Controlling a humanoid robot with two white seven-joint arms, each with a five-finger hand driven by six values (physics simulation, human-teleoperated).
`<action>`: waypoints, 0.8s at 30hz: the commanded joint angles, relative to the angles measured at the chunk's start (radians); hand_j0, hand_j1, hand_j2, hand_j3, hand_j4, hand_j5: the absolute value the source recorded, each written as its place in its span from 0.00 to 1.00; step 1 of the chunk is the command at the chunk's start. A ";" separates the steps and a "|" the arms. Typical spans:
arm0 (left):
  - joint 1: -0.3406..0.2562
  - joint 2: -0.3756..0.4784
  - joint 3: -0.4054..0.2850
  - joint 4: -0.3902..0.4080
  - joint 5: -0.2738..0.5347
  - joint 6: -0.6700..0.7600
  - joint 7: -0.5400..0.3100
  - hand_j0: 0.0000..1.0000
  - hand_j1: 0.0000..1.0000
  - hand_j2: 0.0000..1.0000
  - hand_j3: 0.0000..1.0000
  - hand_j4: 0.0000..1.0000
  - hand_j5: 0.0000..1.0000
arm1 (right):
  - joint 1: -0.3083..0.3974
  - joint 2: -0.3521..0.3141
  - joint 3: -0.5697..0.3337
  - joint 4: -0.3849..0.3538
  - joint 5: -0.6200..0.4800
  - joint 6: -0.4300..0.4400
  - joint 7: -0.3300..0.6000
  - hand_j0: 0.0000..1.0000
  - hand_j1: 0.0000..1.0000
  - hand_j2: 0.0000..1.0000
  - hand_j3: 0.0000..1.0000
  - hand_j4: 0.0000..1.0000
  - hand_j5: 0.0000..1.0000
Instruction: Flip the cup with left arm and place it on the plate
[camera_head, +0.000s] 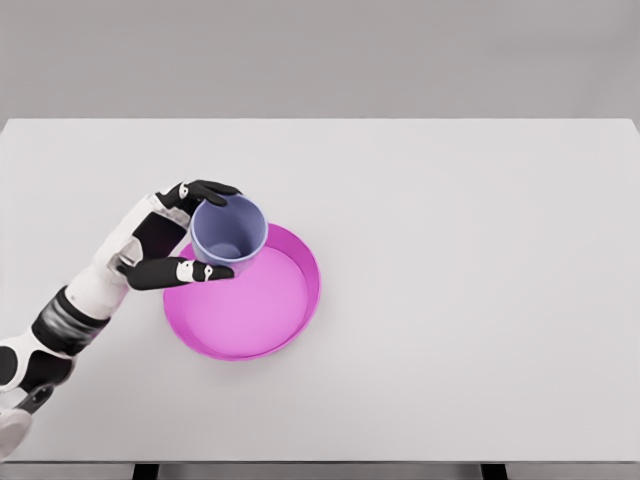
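Left robot hand (185, 235) is wrapped around the cup (229, 233), and that's a proper grasp: black fingertips (212, 188) curl over the far side of the rim, while the thumb (190, 272) stretches along the near side, pinning the cup between them. White forearm with its dark wrist bands comes up from the tabletop's near-left corner, angled toward the middle.

Now the cup itself: pale blue-violet, mouth up, and we're looking straight down into it, floor of the cup clearly visible. It sits over the far-left part of the plate (290, 320), overlapping the rim on that side. Whether its base is actually resting on the plate or hanging just above it, hard to call from this overhead angle; no shadow gap gives it away.

And the plate: bright magenta, round, shallow with a raised wall, lying flat on the white tabletop (480, 260). It's left of centre, closer to the near edge than to the far one. Its inside shows bare pink across the near and right portions, with the thumb reaching over its left rim.

Cup and plate together occupy the left half of the tabletop, well apart from the right edge. Hand, cup and plate rim all crowd together at one spot.
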 joint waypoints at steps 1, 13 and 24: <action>0.000 0.006 -0.036 -0.001 0.072 0.006 0.006 0.55 0.55 0.55 0.55 0.55 0.55 | 0.000 0.000 0.000 0.000 0.000 0.000 0.000 1.00 1.00 1.00 1.00 1.00 1.00; -0.023 0.009 -0.122 0.000 0.144 0.054 0.047 0.56 0.56 0.56 0.56 0.56 0.56 | 0.000 0.000 0.000 0.000 0.000 0.000 0.000 1.00 1.00 1.00 1.00 1.00 1.00; -0.057 0.009 -0.145 0.012 0.138 0.081 0.047 0.59 0.59 0.59 0.59 0.59 0.59 | 0.000 0.000 0.000 0.000 0.000 0.000 0.000 1.00 1.00 1.00 1.00 1.00 1.00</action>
